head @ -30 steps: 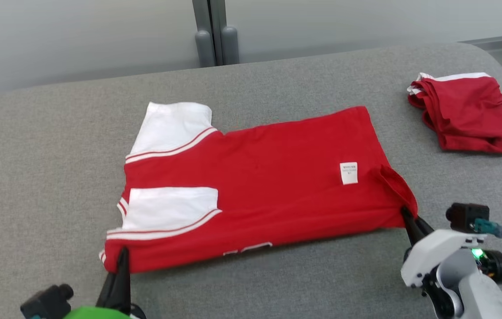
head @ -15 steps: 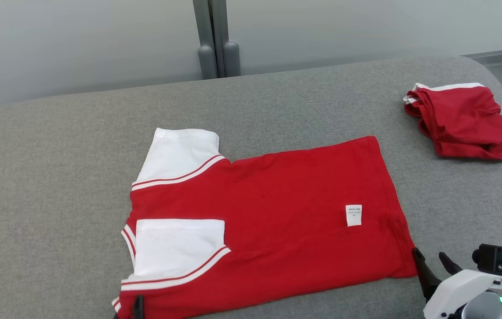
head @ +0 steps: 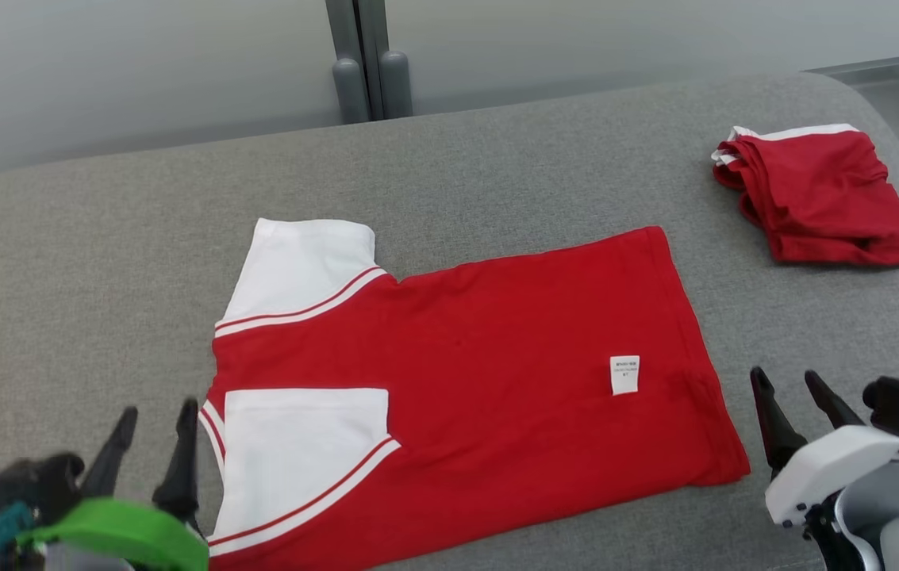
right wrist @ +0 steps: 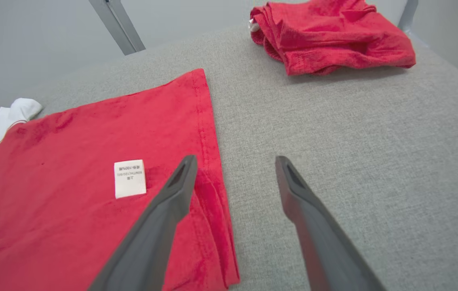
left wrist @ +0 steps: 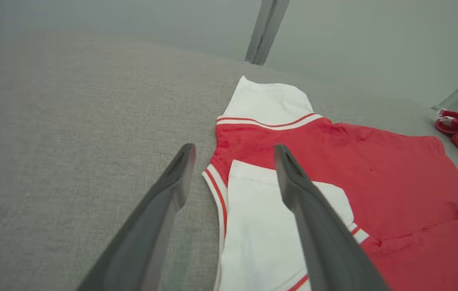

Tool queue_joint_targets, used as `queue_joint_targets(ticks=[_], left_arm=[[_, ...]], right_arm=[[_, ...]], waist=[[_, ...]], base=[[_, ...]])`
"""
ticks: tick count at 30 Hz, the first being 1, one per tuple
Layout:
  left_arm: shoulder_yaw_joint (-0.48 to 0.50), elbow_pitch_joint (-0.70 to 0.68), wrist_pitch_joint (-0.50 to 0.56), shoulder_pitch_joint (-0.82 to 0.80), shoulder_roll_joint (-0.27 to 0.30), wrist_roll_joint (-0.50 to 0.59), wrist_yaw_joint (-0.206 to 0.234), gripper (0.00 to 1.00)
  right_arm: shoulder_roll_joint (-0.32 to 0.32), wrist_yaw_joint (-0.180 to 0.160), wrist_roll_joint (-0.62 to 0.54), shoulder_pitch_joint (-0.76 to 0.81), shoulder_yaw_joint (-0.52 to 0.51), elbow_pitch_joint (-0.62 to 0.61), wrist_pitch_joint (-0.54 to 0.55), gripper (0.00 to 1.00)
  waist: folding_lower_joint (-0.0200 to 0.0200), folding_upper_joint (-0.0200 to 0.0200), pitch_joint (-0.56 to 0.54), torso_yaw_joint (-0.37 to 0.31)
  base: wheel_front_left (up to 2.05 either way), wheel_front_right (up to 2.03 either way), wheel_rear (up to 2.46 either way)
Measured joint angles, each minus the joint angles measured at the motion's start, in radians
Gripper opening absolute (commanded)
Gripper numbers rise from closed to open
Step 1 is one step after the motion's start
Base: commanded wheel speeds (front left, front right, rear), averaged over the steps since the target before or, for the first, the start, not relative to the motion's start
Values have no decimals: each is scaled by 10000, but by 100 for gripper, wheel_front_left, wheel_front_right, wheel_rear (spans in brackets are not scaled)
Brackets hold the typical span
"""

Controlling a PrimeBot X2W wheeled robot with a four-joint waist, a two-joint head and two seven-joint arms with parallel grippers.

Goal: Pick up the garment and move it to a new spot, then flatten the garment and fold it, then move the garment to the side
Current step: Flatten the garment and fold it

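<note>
Misalignment threatens the half-folded garment, since the left end effector and right end effector, splayed and empty beside it, might pinch only one layer.

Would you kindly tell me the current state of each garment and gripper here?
red shirt: lying flat, partly folded, one white sleeve laid over its body
second red garment: folded into a bundle, set aside at the far right
left gripper: open, holding nothing
right gripper: open, holding nothing
</note>
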Motion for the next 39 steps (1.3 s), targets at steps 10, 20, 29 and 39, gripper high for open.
queue_joint_targets(ticks=[10,20,29,39], left_arm=[[-874,640,2303,-5162,1538,391,-1170,100],[-1664,2949,4665,-8022,2554,-255,-1363,100],[-2280,3843,5020,-8445,2989,-819,-1392,100],[-2491,4157,4964,-8811,3419,-901,-1400,100]], right_arm=[[0,0,-802,-2268,1411,-150,291,100],[0,0,-736,-4017,2550,529,163,100],[-8,0,-596,-4367,2702,909,-401,100],[-6,0,-399,-4618,2811,1137,-742,100]], waist=[[0,0,834,-306],[0,0,2265,-965],[1,0,3501,-1620],[0,0,4267,-2082]], base=[[0,0,0],[0,0,0],[0,0,0],[0,0,0]])
